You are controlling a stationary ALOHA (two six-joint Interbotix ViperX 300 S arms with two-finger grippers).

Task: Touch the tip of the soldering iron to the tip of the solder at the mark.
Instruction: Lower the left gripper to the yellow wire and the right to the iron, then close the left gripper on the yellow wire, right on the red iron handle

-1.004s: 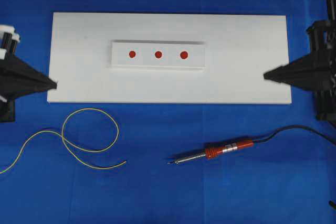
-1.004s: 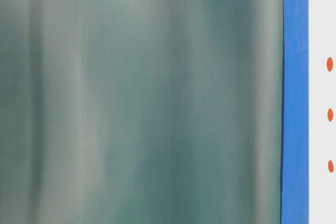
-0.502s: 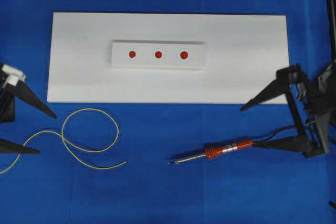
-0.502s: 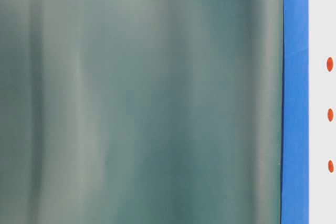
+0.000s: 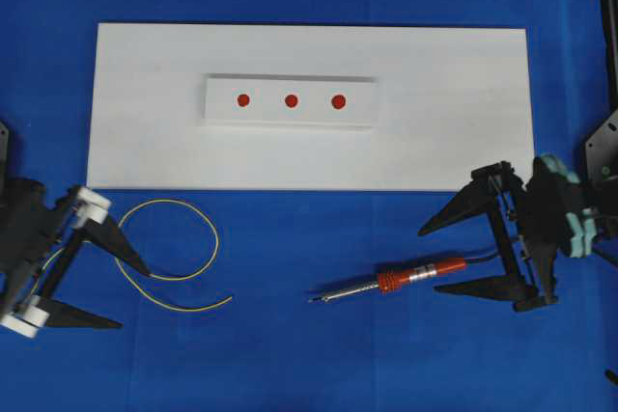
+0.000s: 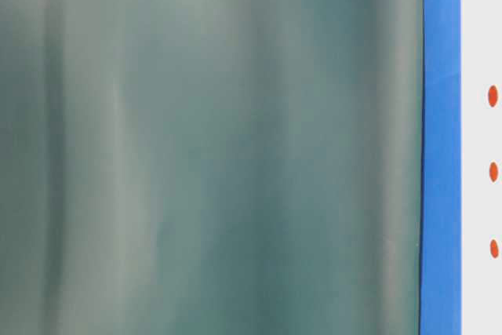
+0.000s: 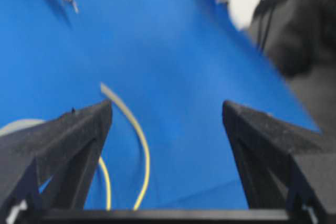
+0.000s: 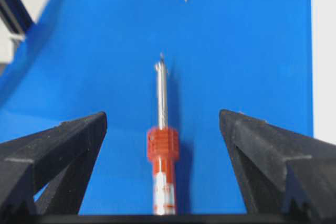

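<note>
The soldering iron [image 5: 391, 283] lies on the blue cloth, tip pointing left, black cord trailing right. My right gripper [image 5: 430, 260] is open, its fingers on either side of the red handle's rear end, not touching it; in the right wrist view the iron [image 8: 163, 148] lies centred between the open gripper [image 8: 163, 113]. The solder [image 5: 169, 256] curls in a loop at the left. My left gripper [image 5: 131, 296] is open at the loop's left side; in the left wrist view the solder [image 7: 143, 145] runs between the open gripper [image 7: 167, 106]. Three red marks [image 5: 291, 100] sit on a raised white strip.
A large white board [image 5: 454, 103] lies behind both tools and carries the strip. The table-level view is mostly a blurred green surface; only a blue band and the red marks [image 6: 492, 96] show at its right edge.
Both grippers have opened and moved from the board's ends down and inward: the left to the solder loop, the right to the iron's handle. The iron and solder have not moved.
</note>
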